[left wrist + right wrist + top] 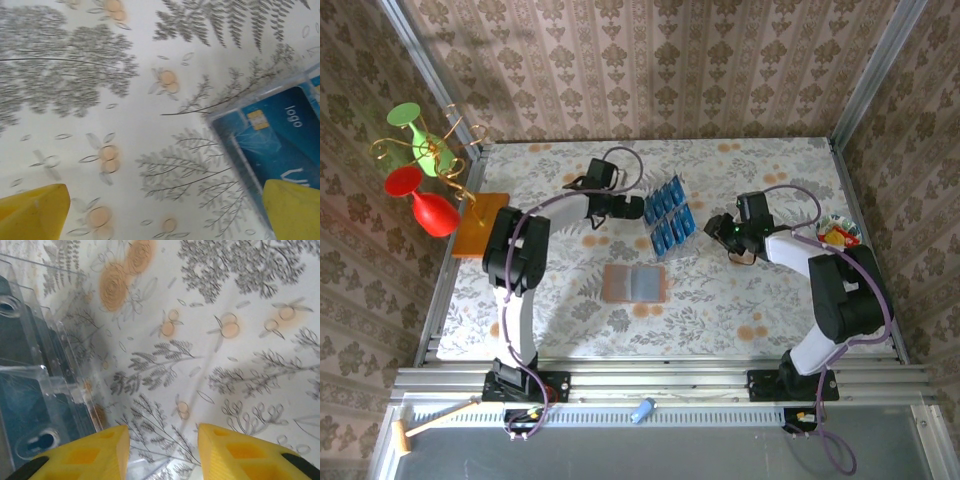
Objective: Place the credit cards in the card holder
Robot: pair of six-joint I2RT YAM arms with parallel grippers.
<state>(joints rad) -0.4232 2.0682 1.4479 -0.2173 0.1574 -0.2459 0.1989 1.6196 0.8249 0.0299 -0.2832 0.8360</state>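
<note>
The left end effector (165,200) hung wide open and empty over the floral surface (770,300). Its right yellow finger (292,210) was just over the corner of the nearest of the credit cards (668,218). The blue cards sat grouped in a clear plastic tray (270,87) at mid-surface, between the two arms. On the near card, seen from the left wrist, a gold chip and the white word "logo" could be read. Larger white lettering below it was cut off by the finger. The card holder (635,283) lay opened flat, apart from the cards and closer to the arm bases, with no card visible in its pockets. To the right of the tray, the right end effector (162,445) was partly open with nothing between its fingers.

The work looked to be at its first step, reaching for a card. The next move would call for pinching one thin card by an edge, lifting it clear of the tray and sliding it into a pocket of the holder.
</note>
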